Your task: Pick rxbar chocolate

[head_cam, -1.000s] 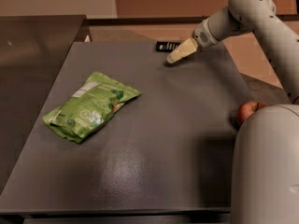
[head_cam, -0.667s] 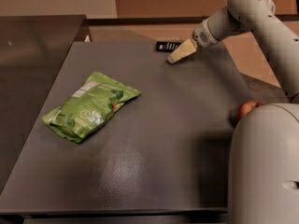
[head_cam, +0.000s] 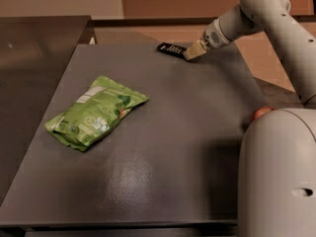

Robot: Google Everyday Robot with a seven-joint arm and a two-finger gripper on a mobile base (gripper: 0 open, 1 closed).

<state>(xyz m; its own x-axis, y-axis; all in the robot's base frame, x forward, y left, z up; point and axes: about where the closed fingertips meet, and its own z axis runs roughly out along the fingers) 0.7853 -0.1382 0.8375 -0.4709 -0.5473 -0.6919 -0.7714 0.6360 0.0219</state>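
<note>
Camera view: end effector (head_cam: 192, 51) beside rxbar (head_cam: 170, 49)

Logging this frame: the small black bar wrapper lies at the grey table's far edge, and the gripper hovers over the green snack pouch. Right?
Not quite. The camera view shows the gripper beside the small flat black bar wrapper at that edge, away from the green snack pouch.
</note>
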